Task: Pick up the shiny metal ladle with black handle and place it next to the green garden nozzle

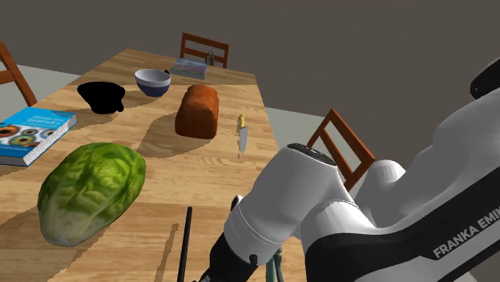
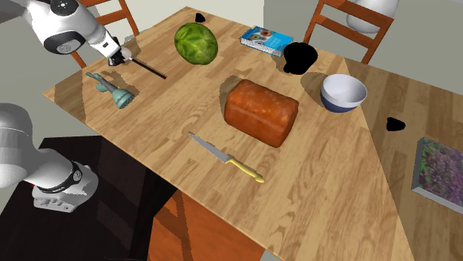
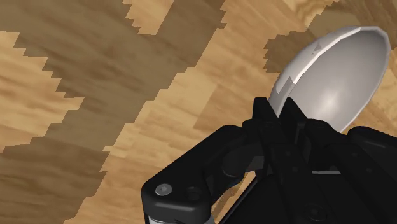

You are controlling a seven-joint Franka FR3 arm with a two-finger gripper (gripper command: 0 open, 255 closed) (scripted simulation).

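The jaws are clenched on the ladle (image 1: pixel 186 240), whose black handle juts from under the arm in the shoulder view. In the second exterior view it is near the green nozzle (image 2: pixel 111 89), by the bench's (image 2: pixel 326 170) corner. In the wrist view its shiny bowl shows beyond the jaws.

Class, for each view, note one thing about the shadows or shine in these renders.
Shoulder view: shadows on the wooden table have jagged, stair-stepped edges. Second exterior view: a broad darker area covers the table's right end, beyond the bowl. Wrist view: the bowl of the ladle carries a soft bright sheen, and blocky shadows lie on the wood.
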